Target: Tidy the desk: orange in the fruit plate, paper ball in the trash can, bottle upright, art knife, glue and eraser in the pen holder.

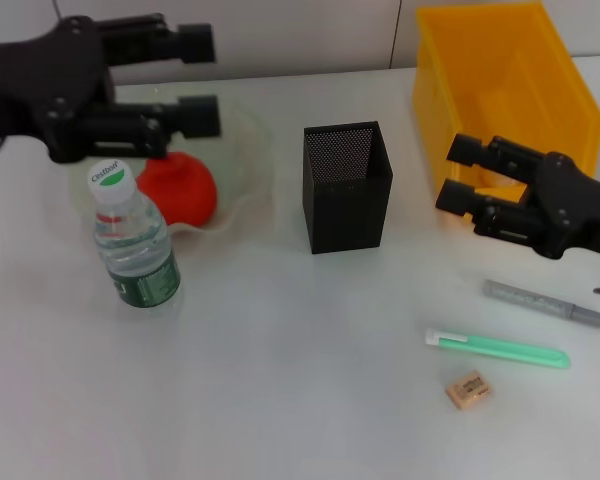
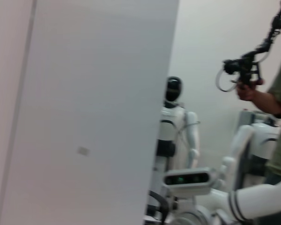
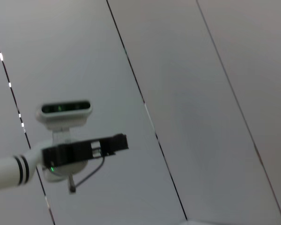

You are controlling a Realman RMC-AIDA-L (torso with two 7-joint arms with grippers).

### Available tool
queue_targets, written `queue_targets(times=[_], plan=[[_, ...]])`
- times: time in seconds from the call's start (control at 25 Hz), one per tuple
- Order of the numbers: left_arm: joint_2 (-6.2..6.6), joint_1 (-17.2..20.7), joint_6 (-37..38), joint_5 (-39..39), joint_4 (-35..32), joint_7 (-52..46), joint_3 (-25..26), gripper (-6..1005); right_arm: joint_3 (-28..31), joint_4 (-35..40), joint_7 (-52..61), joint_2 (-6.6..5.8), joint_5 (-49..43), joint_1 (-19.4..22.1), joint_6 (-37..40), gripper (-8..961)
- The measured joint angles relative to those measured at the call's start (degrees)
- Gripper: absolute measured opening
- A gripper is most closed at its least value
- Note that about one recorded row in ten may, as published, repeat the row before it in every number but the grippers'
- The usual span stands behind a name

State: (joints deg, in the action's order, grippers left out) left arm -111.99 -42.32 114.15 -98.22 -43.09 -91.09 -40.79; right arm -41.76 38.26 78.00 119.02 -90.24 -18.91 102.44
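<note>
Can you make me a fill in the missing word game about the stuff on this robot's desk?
1. The orange sits in the pale-green fruit ____.
2. The bottle stands ____ on the desk.
3. The eraser lies nearer the robot's ____ gripper.
4. The trash can is bright ____.

Missing words: plate, upright, right, yellow.

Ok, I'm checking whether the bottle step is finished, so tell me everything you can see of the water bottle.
The bottle is clear ribbed plastic with a white printed cap and a dark green label round its lower part. It stands upright on the white desk, just in front of the fruit plate that holds the orange. Nothing grips it: the left gripper hangs open above the plate behind it.
</note>
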Motion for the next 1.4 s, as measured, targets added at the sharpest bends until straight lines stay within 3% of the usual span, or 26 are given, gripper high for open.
queue_targets(times=[0.24,0.4,0.72,0.88,1.4], plan=[[-1.89,-0.45,0.59,3.80,0.50,-0.97,-5.89,792,0.00,3.55,1.21,-0.01,-5.01,-0.12,-2.41,775],[-1.66,-0.13,0.75,7.90,1.78,-0.98,-6.24,792,0.35,4.82,1.34,-0.02,-5.96,-0.01,-2.75,775],[-0.94,2.48,0.30,6.37,1.47,4.73,-7.59,791,0.31,8.01,3.92,-0.09,-6.72,0.38,-2.78,775],[-0.73,4.24,0.08,6.04,1.51,8.21,-8.76,791,0.50,16.03,11.16,-0.10,-11.32,0.54,-2.82,775],[-1.11,7.41,-0.76,6.01,1.42,11.89,-9.53,792,0.56,28.70,20.46,0.03,-17.75,0.72,-2.79,776]])
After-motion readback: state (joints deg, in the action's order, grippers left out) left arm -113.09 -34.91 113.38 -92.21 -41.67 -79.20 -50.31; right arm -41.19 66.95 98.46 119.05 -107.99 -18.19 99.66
